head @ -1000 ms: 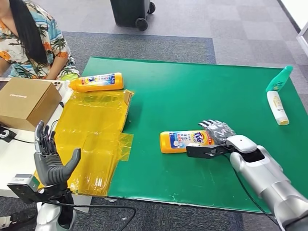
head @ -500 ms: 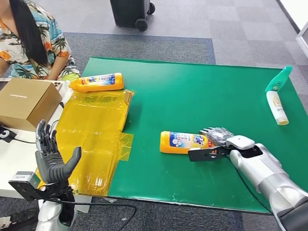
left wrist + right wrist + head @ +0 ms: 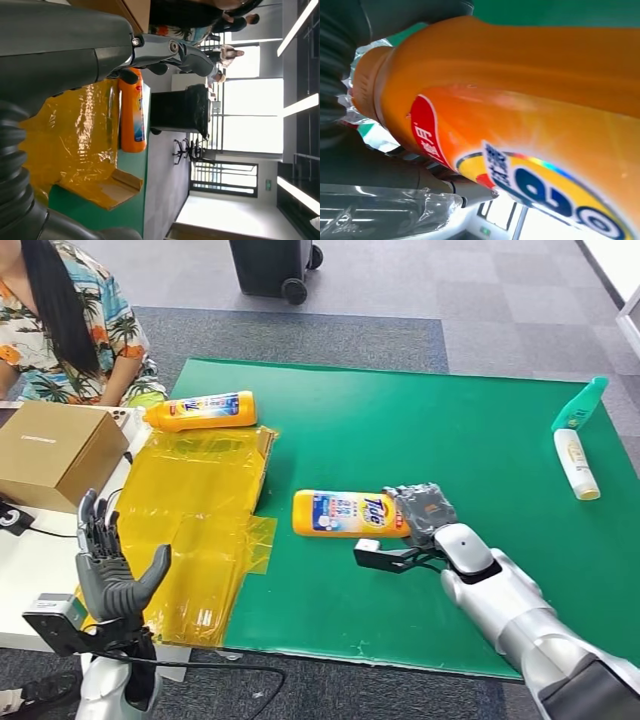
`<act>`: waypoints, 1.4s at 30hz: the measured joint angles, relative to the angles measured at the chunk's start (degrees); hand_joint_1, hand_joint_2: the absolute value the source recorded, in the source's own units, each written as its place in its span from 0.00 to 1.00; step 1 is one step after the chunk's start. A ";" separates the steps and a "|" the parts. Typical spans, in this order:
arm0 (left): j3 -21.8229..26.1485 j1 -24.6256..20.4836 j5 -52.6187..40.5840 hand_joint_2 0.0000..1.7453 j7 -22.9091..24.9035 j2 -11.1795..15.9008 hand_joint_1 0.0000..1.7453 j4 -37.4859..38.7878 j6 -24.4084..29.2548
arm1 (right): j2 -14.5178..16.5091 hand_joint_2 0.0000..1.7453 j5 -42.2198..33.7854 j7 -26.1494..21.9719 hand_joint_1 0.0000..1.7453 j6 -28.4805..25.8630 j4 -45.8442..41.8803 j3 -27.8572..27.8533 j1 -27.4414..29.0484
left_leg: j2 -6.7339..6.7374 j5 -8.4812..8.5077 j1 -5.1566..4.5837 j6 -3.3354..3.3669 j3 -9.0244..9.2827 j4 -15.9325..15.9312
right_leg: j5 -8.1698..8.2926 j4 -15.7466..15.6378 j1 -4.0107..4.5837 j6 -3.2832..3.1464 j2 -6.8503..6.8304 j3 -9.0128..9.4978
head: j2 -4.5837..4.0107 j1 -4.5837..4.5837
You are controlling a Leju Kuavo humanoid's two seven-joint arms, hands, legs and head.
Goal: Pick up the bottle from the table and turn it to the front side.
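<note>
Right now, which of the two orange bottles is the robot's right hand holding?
The orange bottle at the middle of the green mat, gripped at its cap end by the right hand. The other orange bottle lies untouched at the mat's far left corner, beside the yellow plastic sheet.

You see a glossy orange plastic bottle [image 3: 349, 514] on a matt green mat [image 3: 453, 440], crinkly shiny yellow film [image 3: 196, 520] at left, a matt cardboard box [image 3: 53, 452], and the right hand [image 3: 423, 520] wrapped in clear plastic.
</note>
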 joint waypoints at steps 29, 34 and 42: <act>-14.39 -5.96 4.62 1.00 5.36 1.66 0.00 11.72 -15.44 | 13.59 1.00 -17.18 -18.91 1.00 -10.16 -15.47 -16.95 18.19 | 0.00 -0.02 -0.01 0.01 -0.18 0.00 | -0.03 -0.01 -0.02 -0.01 0.00 -0.17 | -0.01 0.00; -14.89 -6.36 5.14 1.00 5.23 2.15 0.00 12.52 -14.71 | 13.52 1.00 -17.58 -20.90 1.00 -11.18 -17.72 -15.97 20.05 | 0.00 -0.02 -0.01 0.01 -0.18 0.00 | -0.03 -0.02 -0.02 -0.01 0.00 -0.18 | -0.01 0.01; -14.84 -6.36 5.13 1.00 4.93 2.92 0.00 12.56 -12.67 | 12.70 1.00 -16.08 -21.10 1.00 -11.64 -18.04 -14.26 21.40 | 0.00 -0.02 -0.01 0.01 -0.19 0.00 | -0.03 -0.02 -0.02 -0.01 0.00 -0.18 | 0.00 0.00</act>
